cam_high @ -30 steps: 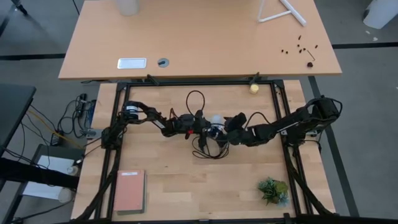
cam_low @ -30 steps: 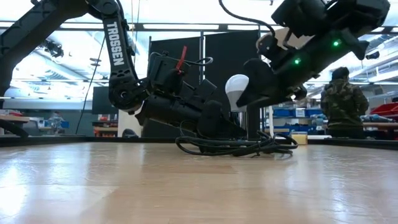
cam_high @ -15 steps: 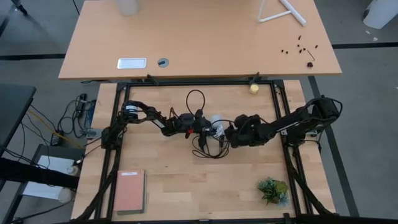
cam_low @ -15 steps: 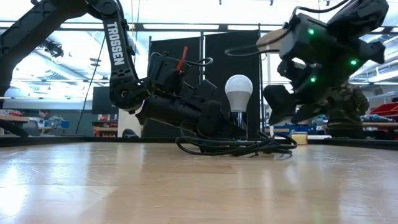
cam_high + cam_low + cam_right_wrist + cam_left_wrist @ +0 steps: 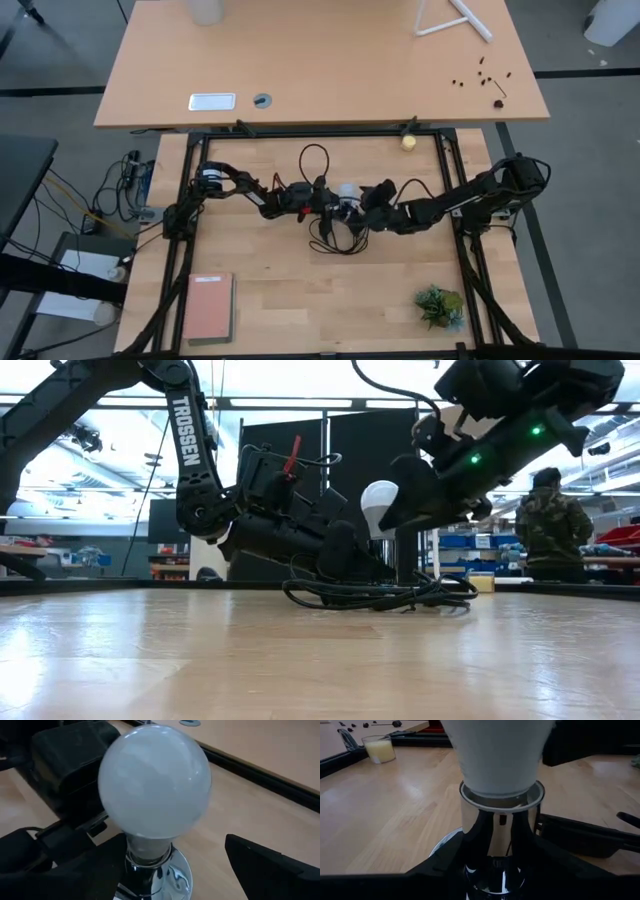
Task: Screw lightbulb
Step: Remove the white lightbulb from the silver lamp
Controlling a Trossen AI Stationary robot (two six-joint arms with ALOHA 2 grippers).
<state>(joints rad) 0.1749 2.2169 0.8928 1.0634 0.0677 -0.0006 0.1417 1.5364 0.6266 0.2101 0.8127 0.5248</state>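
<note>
The lightbulb [image 5: 347,190] stands upright in the silver socket [image 5: 500,827] near the middle of the table [image 5: 280,300], its narrow base seated in the socket's rim.

The left gripper [image 5: 318,203] lies low at the table surface, clenched around the socket's base. This hold appears intended to keep the socket from turning or tipping while the bulb is rotated. The black cord [image 5: 370,596] is coiled on the table around the socket.

The right gripper [image 5: 405,490] reaches in from the right and sits at the bulb's rounded head. In the right wrist view its two fingers [image 5: 265,865] stand spread on either side of the bulb with a visible gap, so the bulb is released, not grasped.

Judgement: the right gripper is placed to take a fresh grip for a further turn. Whether the thread is fully seated cannot be told.
</note>
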